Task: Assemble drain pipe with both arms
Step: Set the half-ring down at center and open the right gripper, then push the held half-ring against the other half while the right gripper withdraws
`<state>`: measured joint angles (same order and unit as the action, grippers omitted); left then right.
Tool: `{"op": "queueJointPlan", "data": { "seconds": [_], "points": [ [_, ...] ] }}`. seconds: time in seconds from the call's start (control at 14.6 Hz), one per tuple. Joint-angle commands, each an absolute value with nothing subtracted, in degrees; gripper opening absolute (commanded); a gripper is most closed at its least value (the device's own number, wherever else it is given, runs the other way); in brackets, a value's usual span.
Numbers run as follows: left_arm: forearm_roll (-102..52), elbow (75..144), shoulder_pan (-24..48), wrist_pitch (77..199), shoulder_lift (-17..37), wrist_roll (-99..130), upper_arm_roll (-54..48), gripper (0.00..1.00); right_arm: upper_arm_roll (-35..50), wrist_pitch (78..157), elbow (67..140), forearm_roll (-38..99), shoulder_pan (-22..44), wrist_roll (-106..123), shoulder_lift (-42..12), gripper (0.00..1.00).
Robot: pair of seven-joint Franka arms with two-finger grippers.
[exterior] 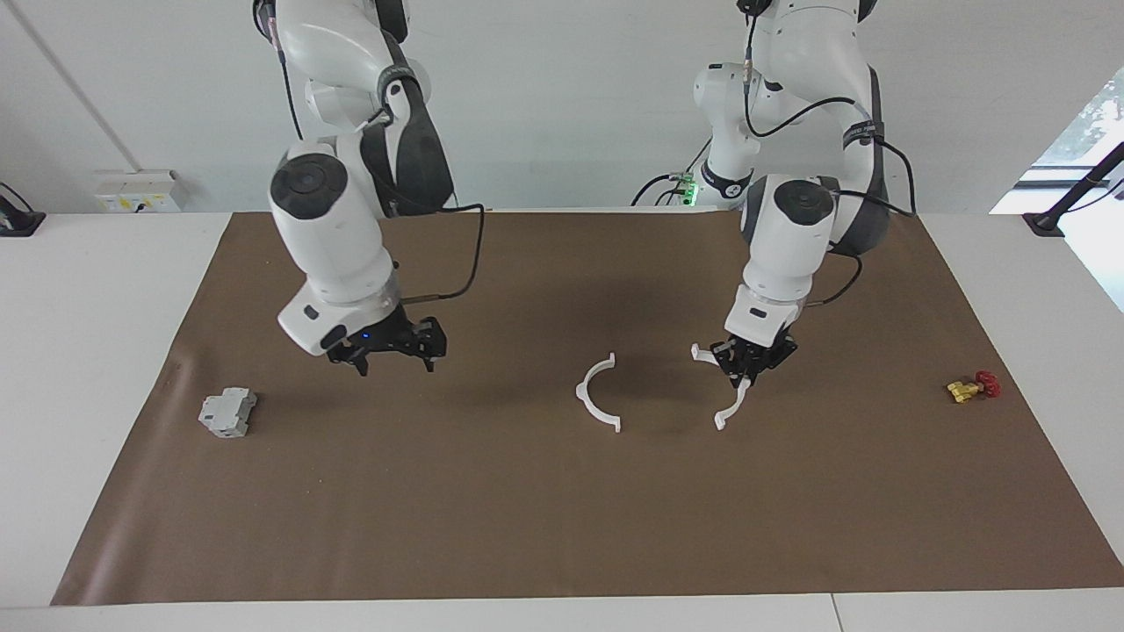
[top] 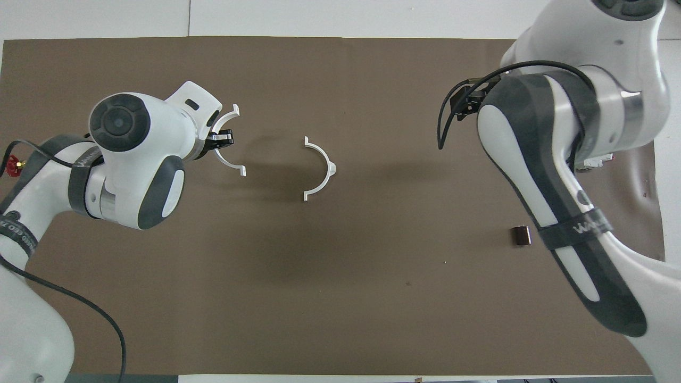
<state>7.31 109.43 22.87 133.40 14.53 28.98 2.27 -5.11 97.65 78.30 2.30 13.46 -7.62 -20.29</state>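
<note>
The left claw (exterior: 746, 369) grips one arc (exterior: 731, 395), the other arc (exterior: 599, 395) lies loose mid-tabletop (right claw (exterior: 392, 355) spread, empty), so joining remains.

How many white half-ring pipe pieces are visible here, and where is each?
2. One half-ring lies free on the brown mat near the table's middle. The other half-ring is held by the left gripper, toward the left arm's end. No others show; the arms may hide some.
</note>
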Motion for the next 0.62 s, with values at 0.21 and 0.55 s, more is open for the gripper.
{"op": "queueJointPlan", "data": {
  "seconds": [0.21,0.55],
  "points": [
    [18.3,103.0,30.4,135.4,24.3,43.1,3.0,0.00,-4.5,86.0,80.9,1.9,5.5,-1.8,-10.1,1.00],
    [18.4,104.9,33.3,136.1,25.0,43.3,3.1,0.00,-4.4,88.4,90.3,1.6,3.8,1.0,-6.0,1.00]
  ]
}}
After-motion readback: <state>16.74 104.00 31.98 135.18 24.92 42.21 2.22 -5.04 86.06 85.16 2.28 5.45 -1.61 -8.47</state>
